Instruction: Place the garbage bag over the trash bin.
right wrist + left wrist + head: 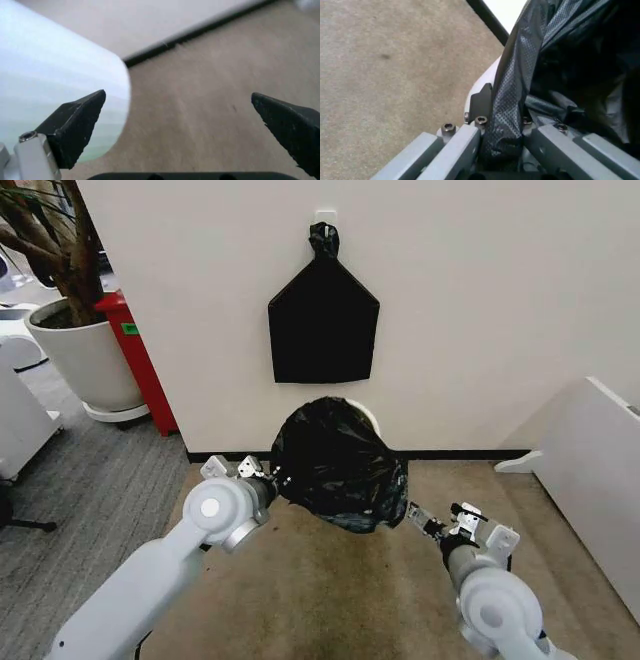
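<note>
Head view: trash bin (366,416) (mostly bag-covered)

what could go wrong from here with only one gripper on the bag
1. Only the left gripper pinches the garbage bag; the right gripper is open beside the trash bin, holding nothing. The free side may slide off the rim.
2. The pinch is on a thin fold of plastic, so a hard pull could tear it or slip it out.
3. The small bin stands loose on the carpet, so tugging might tip or drag it.
</note>
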### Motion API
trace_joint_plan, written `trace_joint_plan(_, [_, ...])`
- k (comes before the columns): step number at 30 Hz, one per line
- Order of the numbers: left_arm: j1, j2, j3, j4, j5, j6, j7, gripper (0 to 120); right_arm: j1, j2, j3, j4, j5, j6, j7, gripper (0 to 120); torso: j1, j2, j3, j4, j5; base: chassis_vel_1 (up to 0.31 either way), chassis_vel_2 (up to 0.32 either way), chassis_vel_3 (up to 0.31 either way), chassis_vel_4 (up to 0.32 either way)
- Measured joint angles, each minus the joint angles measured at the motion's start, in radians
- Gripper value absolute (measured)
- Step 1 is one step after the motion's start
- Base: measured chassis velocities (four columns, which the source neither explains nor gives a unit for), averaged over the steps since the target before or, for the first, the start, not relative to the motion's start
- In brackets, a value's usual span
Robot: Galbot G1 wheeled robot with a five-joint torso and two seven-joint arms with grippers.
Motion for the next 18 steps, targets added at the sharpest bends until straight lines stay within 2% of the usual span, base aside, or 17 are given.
trace_joint_plan(2, [-0.01,-0.007,-0.009,0.023,-0.017,0.003,-0.013,0,-0.05,-0.003,0.059,0.017,-0.073,0.023,-0.127,100,0.0,0.0,0.0,-0.0001,-0.0001,0.0,0.0,0.0,0.0])
trace_joint_plan(3, [-0.01,-0.007,-0.009,0.023,-0.017,0.003,-0.013,0,-0.05,-0.003,0.059,0.017,-0.073,0.023,-0.127,100,0.0,0.0,0.0,-0.0001,-0.0001,0.0,0.0,0.0,0.0])
trace_joint_plan(4, [-0.014,-0.01,-0.012,0.033,-0.022,0.004,-0.015,0,-0.077,-0.004,0.097,0.03,-0.099,0.03,-0.193,100,0.0,0.0,0.0,-0.0003,0.0001,0.0,0.0,0.0,0.0])
trace_joint_plan(6, [-0.021,-0.011,-0.016,0.045,-0.022,0.003,-0.014,0,-0.119,-0.008,0.17,0.084,-0.067,0.015,-0.263,100,0.0,0.0,0.0,-0.0006,0.0,0.0,0.0,0.0,0.0])
trace_joint_plan(7, [-0.022,-0.011,-0.017,0.047,-0.022,0.003,-0.013,0,-0.124,-0.009,0.182,0.101,-0.039,0.005,-0.258,100,0.0,0.0,0.0,-0.0006,0.0,0.0,0.0,0.0,0.0])
trace_joint_plan(9, [-0.026,-0.012,-0.017,0.05,-0.017,0.001,-0.009,0,-0.118,-0.013,0.217,0.202,0.166,-0.063,-0.144,100,0.0,0.0,0.0,-0.0004,-0.0007,0.0,0.0,0.0,0.0])
trace_joint_plan(11, [-0.026,-0.012,-0.017,0.05,-0.017,0.001,-0.009,0,-0.117,-0.013,0.218,0.207,0.177,-0.067,-0.137,100,0.0,0.0,0.0,-0.0004,-0.0007,0.0,0.0,0.0,0.0])
trace_joint_plan(13, [-0.026,-0.012,-0.016,0.05,-0.015,0.001,-0.008,0,-0.106,-0.013,0.219,0.235,0.26,-0.09,-0.086,100,0.0,0.0,0.0,-0.0004,-0.0006,0.0,0.0,0.0,0.0])
trace_joint_plan(15, [-0.026,-0.014,-0.011,0.051,-0.008,0.0,-0.005,0,-0.063,-0.014,0.203,0.273,0.448,-0.133,0.042,100,0.0,0.0,0.0,0.0,-0.0003,0.0,0.0,0.0,0.0])
trace_joint_plan(18, [-0.026,-0.014,-0.008,0.051,-0.007,0.0,-0.004,0,-0.043,-0.014,0.188,0.278,0.512,-0.144,0.091,100,0.0,0.0,0.0,0.0001,0.0001,0.0,0.0,0.0,0.0])
